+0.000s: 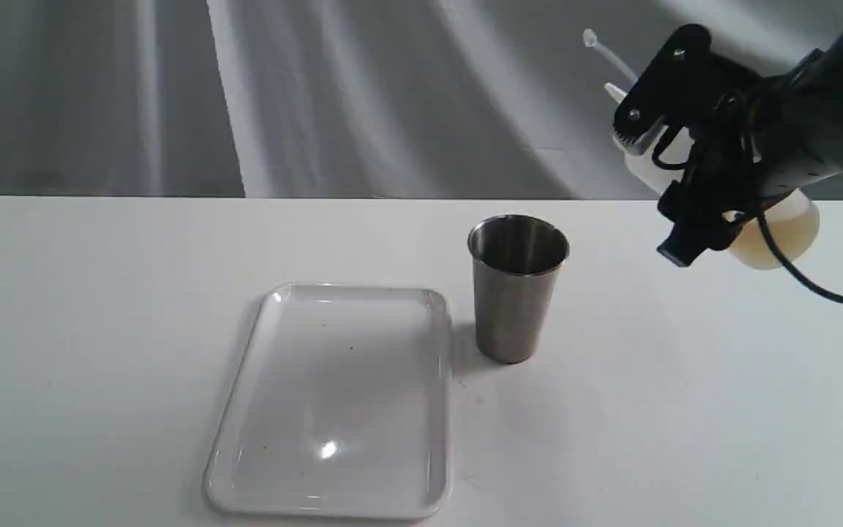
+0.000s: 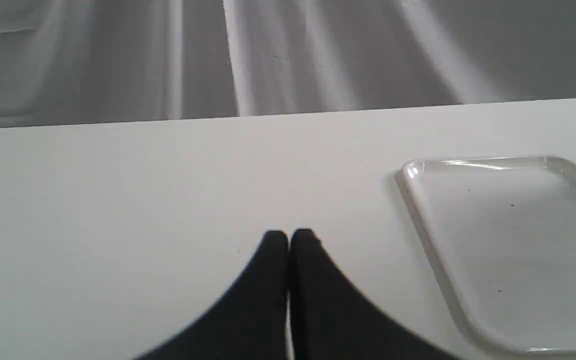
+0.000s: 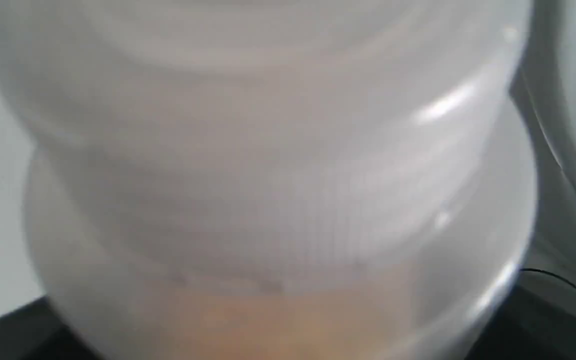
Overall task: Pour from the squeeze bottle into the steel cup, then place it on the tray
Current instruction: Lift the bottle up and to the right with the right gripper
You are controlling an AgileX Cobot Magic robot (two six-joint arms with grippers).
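My right gripper is shut on the squeeze bottle, held in the air to the right of the steel cup and higher than it. The bottle leans with its thin nozzle pointing up and to the left, and amber liquid sits in its lower end. The bottle's ribbed cap and shoulder fill the right wrist view. The cup stands upright on the table, just right of the white tray. My left gripper is shut and empty, well above the table left of the tray.
A grey draped curtain hangs behind the white table's far edge. A black cable loops below my right wrist.
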